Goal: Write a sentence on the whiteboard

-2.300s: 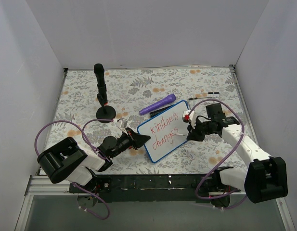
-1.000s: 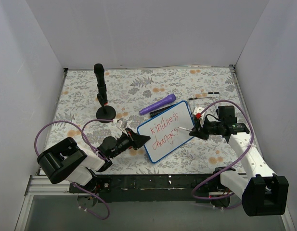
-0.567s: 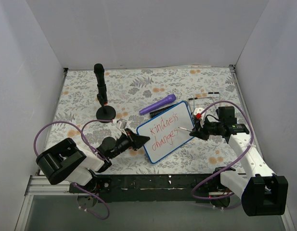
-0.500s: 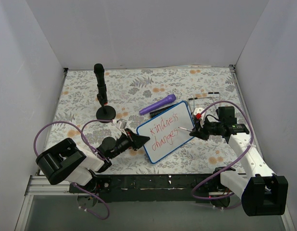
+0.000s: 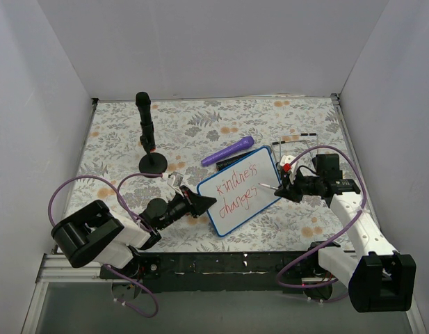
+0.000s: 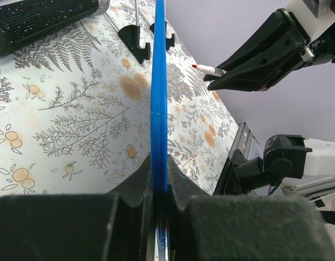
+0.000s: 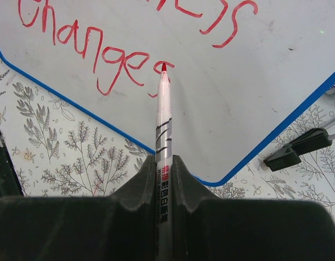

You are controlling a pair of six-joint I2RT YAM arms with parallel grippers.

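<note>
While the left gripper [image 5: 204, 202] is clamped shut on the near-left edge of the whiteboard [image 5: 235, 205], the board sits at the middle of the flowered mat [image 5: 200, 125]. It is turned on a diagonal, its long side running from near-left to far-right. A red sentence [image 5: 243, 182] crosses it in two lines: "kindness" on the far line and "changes" on the near one. The right gripper [image 5: 279, 191] is closed around a white red-tipped marker [image 5: 268, 186], which points left over the board's right half. In the right wrist view the tip sits at the last letter of "changes"; whether it touches the surface cannot be told. A purple microphone [image 5: 228, 150] lies just beyond the board's far edge. A black stand [image 5: 146, 136] is upright at far left, well apart from the board.
</note>
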